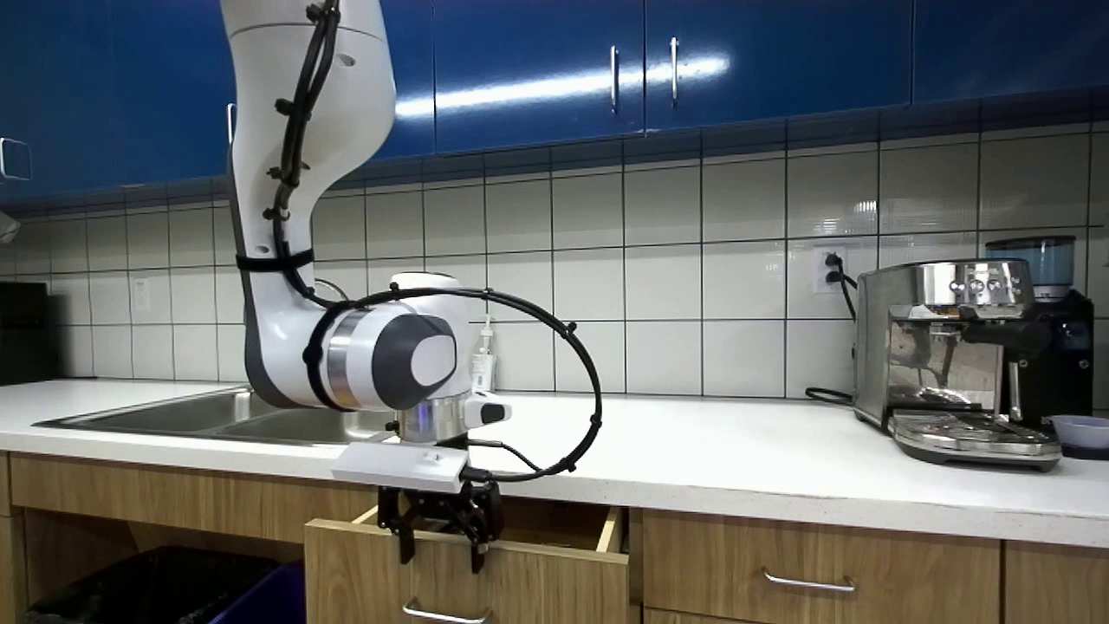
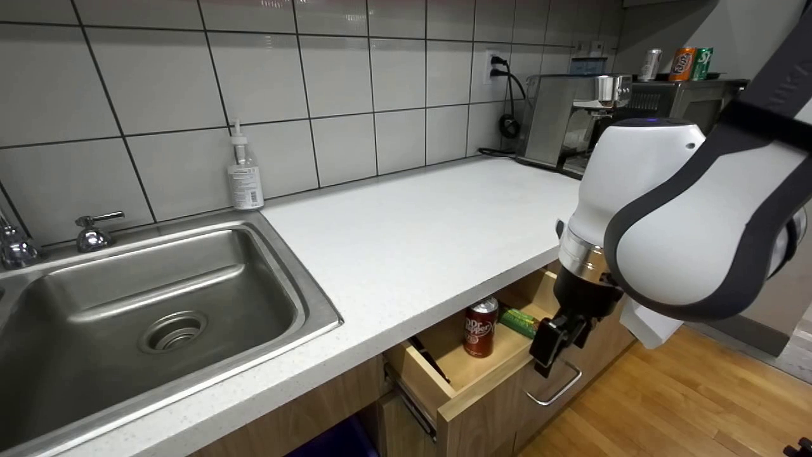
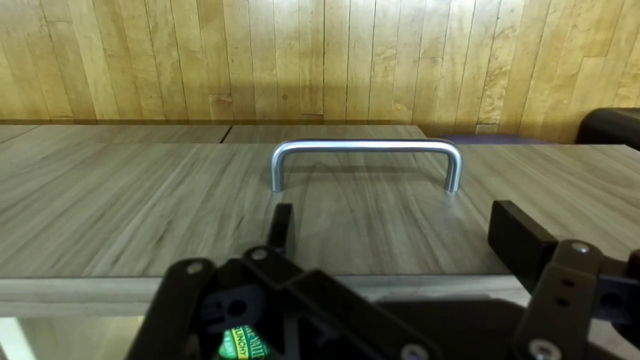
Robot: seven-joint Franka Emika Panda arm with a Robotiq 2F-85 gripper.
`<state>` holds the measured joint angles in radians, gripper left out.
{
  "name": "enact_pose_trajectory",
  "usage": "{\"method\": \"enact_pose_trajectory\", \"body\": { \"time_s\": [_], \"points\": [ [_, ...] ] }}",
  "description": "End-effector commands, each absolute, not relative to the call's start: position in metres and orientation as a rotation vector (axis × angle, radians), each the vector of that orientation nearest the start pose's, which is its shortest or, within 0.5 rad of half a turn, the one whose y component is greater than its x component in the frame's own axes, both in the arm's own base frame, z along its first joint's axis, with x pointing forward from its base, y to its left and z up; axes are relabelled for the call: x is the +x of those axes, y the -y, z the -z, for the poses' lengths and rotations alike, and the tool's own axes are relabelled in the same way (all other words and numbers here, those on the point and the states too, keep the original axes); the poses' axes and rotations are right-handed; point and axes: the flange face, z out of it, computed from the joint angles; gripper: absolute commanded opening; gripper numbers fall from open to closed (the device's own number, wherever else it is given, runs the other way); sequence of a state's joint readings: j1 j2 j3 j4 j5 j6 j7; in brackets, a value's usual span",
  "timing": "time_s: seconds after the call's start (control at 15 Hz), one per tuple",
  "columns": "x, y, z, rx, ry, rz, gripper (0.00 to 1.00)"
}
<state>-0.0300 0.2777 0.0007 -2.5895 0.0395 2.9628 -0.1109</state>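
Claw (image 3: 392,220): black, two-fingered, spread wide, holding nothing
Handle (image 3: 367,145): silver metal bar below claw, long the same way claw spreads
Drawer (image 1: 541,585): brown wood, partly out

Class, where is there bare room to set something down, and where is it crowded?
Free: the countertop between sink and espresso machine. Crowded: inside the open drawer, around soda can and green packet, with the claw at its front.

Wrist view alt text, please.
Open black two-fingered gripper, holding nothing, near a wood-grain drawer front bearing a U-shaped silver metal handle. Partly hidden green wrapper at bottom edge; yellowish wooden plank floor at top.
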Motion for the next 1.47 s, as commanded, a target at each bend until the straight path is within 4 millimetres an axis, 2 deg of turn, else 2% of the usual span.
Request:
{"method": "enact_pose_trajectory", "body": {
  "time_s": [0.0,1.4],
  "points": [
    [0.466,0.02,-0.174,-3.153,0.018,0.198,1.0],
    [0.507,0.029,-0.168,-3.186,-0.003,0.228,1.0]
  ]
}}
